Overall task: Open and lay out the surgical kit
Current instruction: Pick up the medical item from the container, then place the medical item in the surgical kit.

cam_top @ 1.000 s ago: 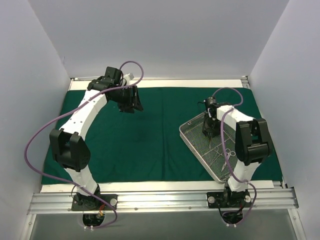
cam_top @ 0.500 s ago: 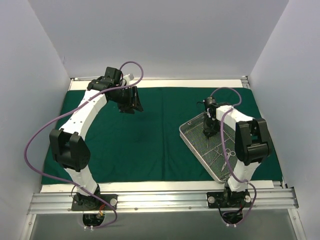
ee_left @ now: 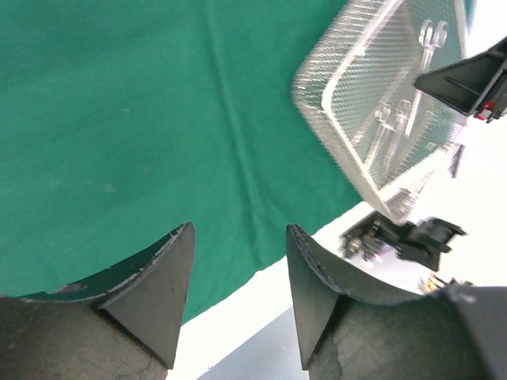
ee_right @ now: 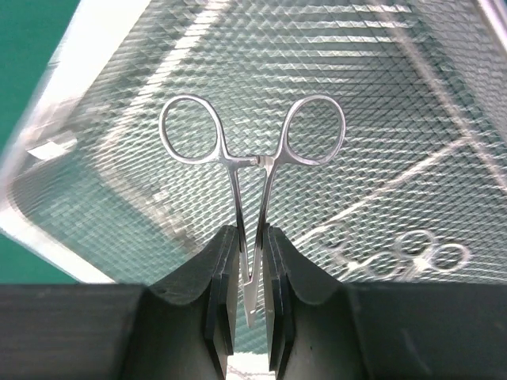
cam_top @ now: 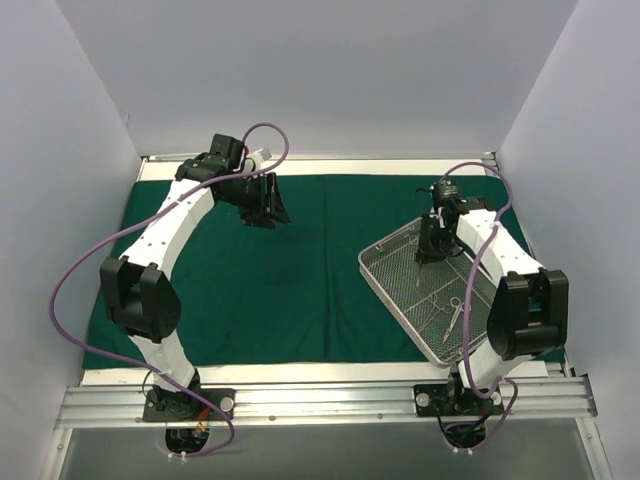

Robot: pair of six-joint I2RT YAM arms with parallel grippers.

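Most of the opening looked done: the green cloth (cam_top: pixel 290 285) lay spread flat across the table, and the mesh tray (cam_top: pixel 398 272) sat uncovered on it, between 3 and 4 o'clock from the cloth's middle in the overhead view and turned at a slant. The laying-out seemed barely begun, since no instrument showed on the cloth itself. The left claw (ee_left: pixel 238 237) hovered over the far side of the cloth at about 11 o'clock, its fingers parted with a clear gap and nothing between them. The right claw (ee_right: pixel 252 233) hung over the far end of the tray, between 2 and 3 o'clock, its fingers pinched almost together on one scissor-handled clamp (ee_right: pixel 255 162). It gripped the clamp by the shanks, so the two finger rings pointed out toward the mesh below. The clamp appeared lifted off the tray floor, though how far could not be told. At least two more instruments (cam_top: pixel 448 310) lay in the near half of the tray, toward 5 o'clock. By this reckoning the held clamp had yet to be set down on the cloth, and the remaining pieces had yet to be picked out and arranged beside it.
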